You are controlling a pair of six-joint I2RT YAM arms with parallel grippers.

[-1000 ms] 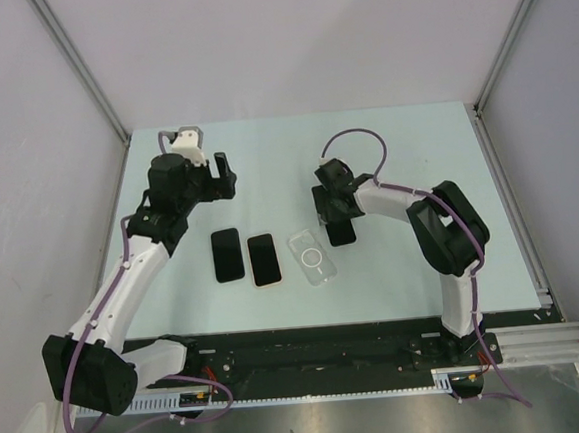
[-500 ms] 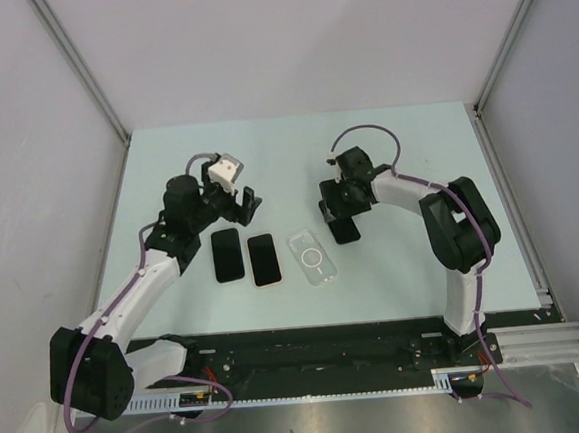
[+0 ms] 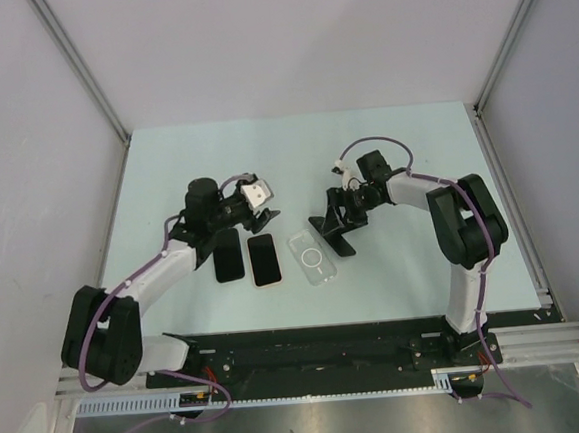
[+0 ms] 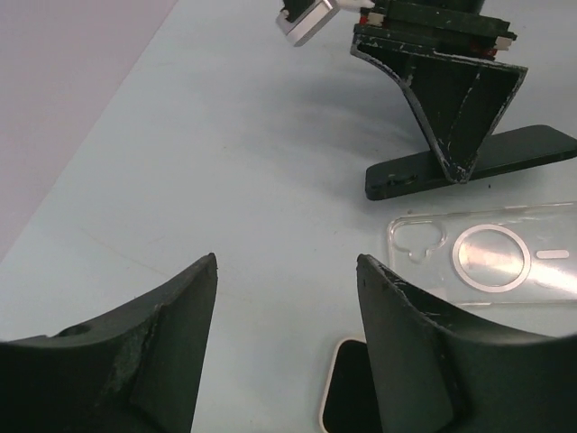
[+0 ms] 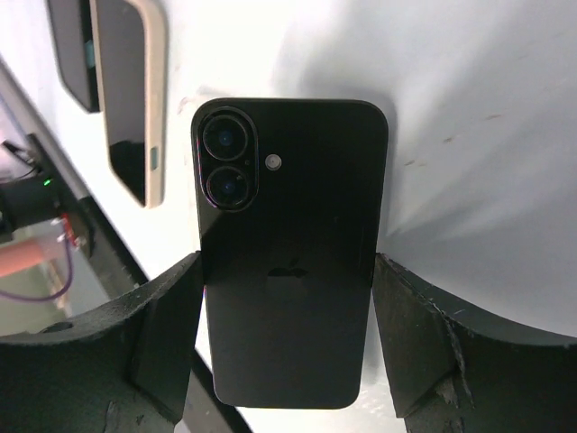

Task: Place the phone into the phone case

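Over the last second the left arm has moved right and lower over the bench [image 3: 164, 156]. The left gripper [image 3: 264, 216] now hangs just beyond the cream-edged phone [image 3: 264, 260] that lies left of the clear case [image 3: 311, 258]. Its jaws are apart with nothing between them, and its wrist camera looks straight across the case.

The right gripper [image 3: 333, 233] has turned at the wrist and risen a little with the black phone [image 5: 288, 298], which is just beyond the case's far right corner. Those jaws are spread wide, one finger along each long side of the phone. The pads grip its edges. The phone has been lifted off the bench.

Together this suggests the approach is finished and the phone is already held. Nothing has gone into the case, so most of the task remains. The left gripper looks placed to steady the case, though that is only a guess.

The black phone is held tilted with its back up. It is a glossy black slab with rounded corners, two stacked lenses in a raised pill, a small flash dot beside them and a faint logo at centre. The case is clear and lies open side up with a white ring at its middle. A second dark phone [image 3: 228, 254] lies further left of the case.
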